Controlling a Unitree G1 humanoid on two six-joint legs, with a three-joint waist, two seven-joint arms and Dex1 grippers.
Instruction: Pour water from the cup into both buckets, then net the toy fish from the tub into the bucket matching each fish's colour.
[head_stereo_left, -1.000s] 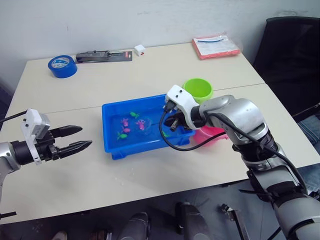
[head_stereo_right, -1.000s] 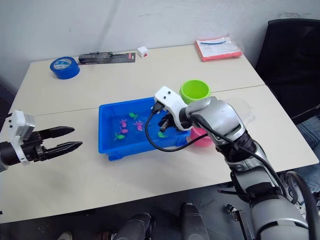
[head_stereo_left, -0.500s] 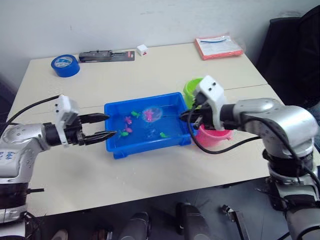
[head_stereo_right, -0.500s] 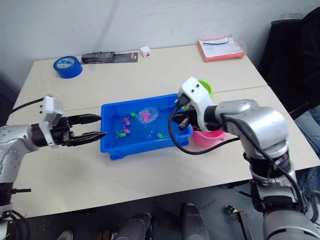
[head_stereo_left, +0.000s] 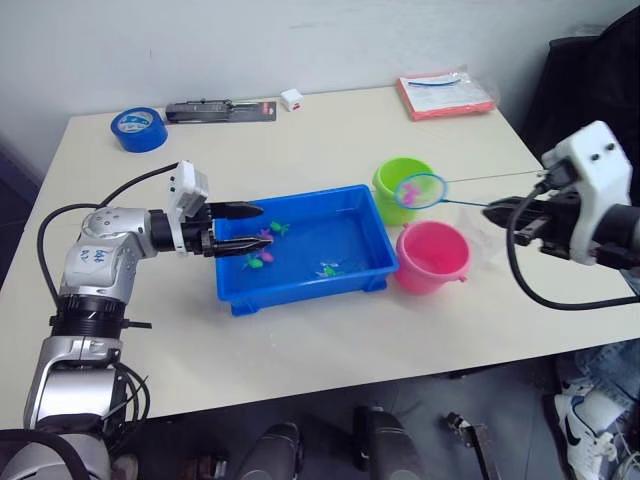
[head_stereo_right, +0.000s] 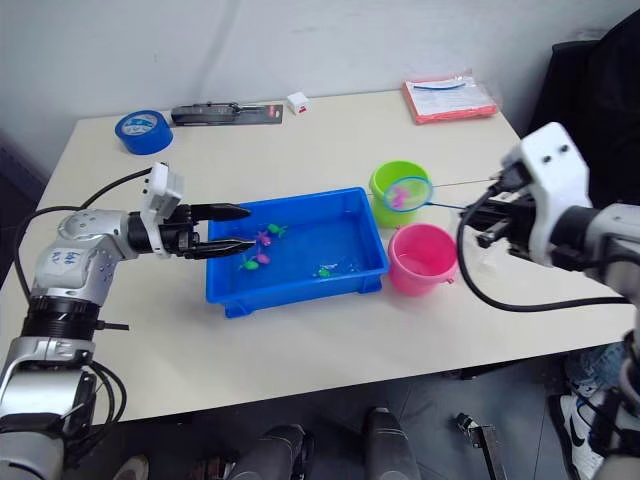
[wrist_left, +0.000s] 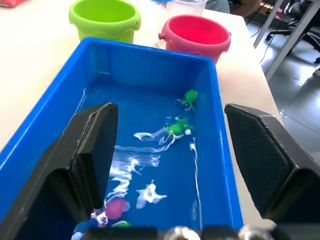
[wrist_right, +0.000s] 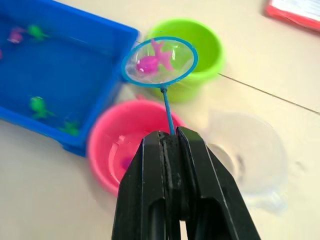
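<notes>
Clamped shut on the thin stick handle, the right gripper (head_stereo_left: 500, 208) in the head views holds the small blue-rimmed mesh net (head_stereo_left: 420, 189) out level, its hoop hanging over the lime green round plastic bucket (head_stereo_left: 402, 188) with a magenta-pink toy fish (head_stereo_left: 408, 187) caught in the mesh. That fish belongs, I judge, in the pink round plastic bucket (head_stereo_left: 433, 257) just beside, so the hoop sits over the wrong pail for tipping. The left gripper (head_stereo_left: 243, 226) reaches over the near end of the shallow bright blue rectangular plastic tub (head_stereo_left: 300, 285), fingers spread and empty.

From the left wrist, two green fish (wrist_left: 182, 111) lie in the tub's water between the parted fingers (wrist_left: 95, 145).

From the right wrist, the fingers (wrist_right: 150, 195) pinch the handle; the clear plastic measuring cup (wrist_right: 250, 152) stands beside the pink bucket, out of the way.
</notes>
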